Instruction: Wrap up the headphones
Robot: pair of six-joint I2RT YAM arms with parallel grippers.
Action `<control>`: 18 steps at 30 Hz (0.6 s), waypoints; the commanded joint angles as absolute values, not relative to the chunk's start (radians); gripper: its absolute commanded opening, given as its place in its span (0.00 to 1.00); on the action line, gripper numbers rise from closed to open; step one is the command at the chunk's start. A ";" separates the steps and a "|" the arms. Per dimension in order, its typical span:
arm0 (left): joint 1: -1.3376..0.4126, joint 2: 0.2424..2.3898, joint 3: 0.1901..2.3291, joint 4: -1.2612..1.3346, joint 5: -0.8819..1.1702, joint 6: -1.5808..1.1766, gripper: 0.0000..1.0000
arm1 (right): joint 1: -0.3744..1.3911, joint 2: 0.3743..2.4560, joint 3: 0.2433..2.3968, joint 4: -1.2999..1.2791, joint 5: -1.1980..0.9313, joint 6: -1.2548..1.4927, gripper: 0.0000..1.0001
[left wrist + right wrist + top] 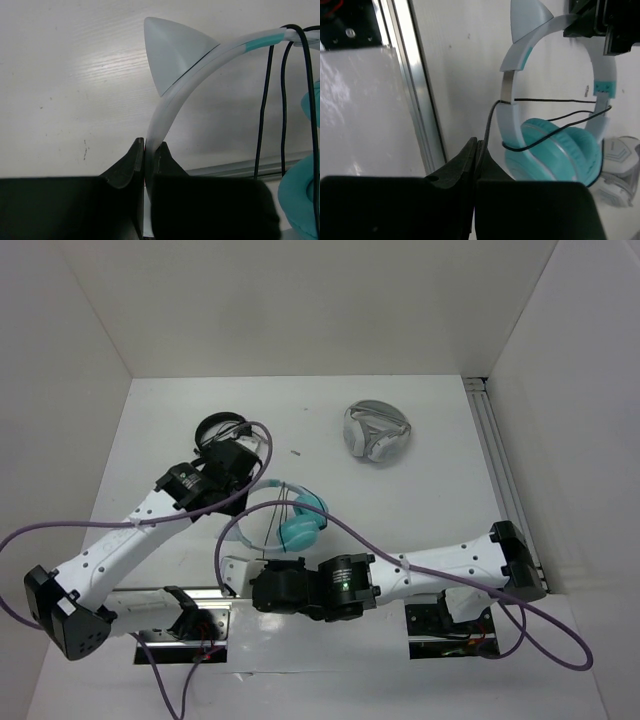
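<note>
The headphones [298,527] have teal ear cups [559,152], a pale headband [172,102] with a cat ear [170,50], and a thin black cable [555,100]. They are held roughly flat over the table. My left gripper [148,146] is shut on the headband near its top; in the top view this gripper [256,483] is just left of the band. The cable runs in strands across the band's two sides. My right gripper [479,145] is shut on the cable's free end, just below and to the left of the cups. In the top view it [262,578] sits close in front of the headphones.
All-black headphones [220,428] lie behind the left gripper. White and grey headphones [377,432] lie at the back right. An aluminium rail [420,100] runs along the near edge beside the right gripper, and another rail [500,460] lines the right wall. Purple arm cables [330,525] loop past the headphones.
</note>
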State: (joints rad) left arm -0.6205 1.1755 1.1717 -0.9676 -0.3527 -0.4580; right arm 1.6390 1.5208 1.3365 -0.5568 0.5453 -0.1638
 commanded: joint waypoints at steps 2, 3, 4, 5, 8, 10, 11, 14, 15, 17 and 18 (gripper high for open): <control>-0.737 1.201 1.158 -0.838 -0.348 -0.387 0.00 | 1.683 1.532 1.437 -0.784 0.618 -0.199 0.00; -0.758 1.210 1.158 -0.838 -0.348 -0.387 0.00 | 1.693 1.543 1.437 -0.817 0.627 -0.199 0.00; -0.778 1.210 1.149 -0.828 -0.327 -0.368 0.00 | 1.694 1.543 1.437 -0.830 0.641 -0.199 0.00; -0.808 1.210 1.149 -0.828 -0.304 -0.359 0.00 | 1.694 1.543 1.437 -0.830 0.655 -0.199 0.02; -0.860 1.220 1.125 -0.810 -0.255 -0.345 0.00 | 1.694 1.519 1.385 -0.842 0.678 -0.199 0.06; -0.885 1.230 1.115 -0.810 -0.255 -0.336 0.00 | 1.694 1.482 1.370 -0.842 0.678 -0.199 0.12; -0.906 1.230 1.115 -0.810 -0.255 -0.327 0.00 | 1.694 1.470 1.356 -0.842 0.689 -0.199 0.16; -0.919 1.250 1.126 -0.810 -0.212 -0.318 0.00 | 1.683 1.428 1.329 -0.842 0.698 -0.199 0.23; -0.919 1.250 1.126 -0.810 -0.212 -0.318 0.00 | 1.672 1.419 1.316 -0.842 0.683 -0.199 0.23; -0.919 1.270 1.126 -0.810 -0.201 -0.337 0.00 | 1.634 1.384 1.260 -0.789 0.648 -0.212 0.23; -0.919 1.270 1.126 -0.810 -0.201 -0.337 0.00 | 1.620 1.375 1.235 -0.770 0.647 -0.212 0.23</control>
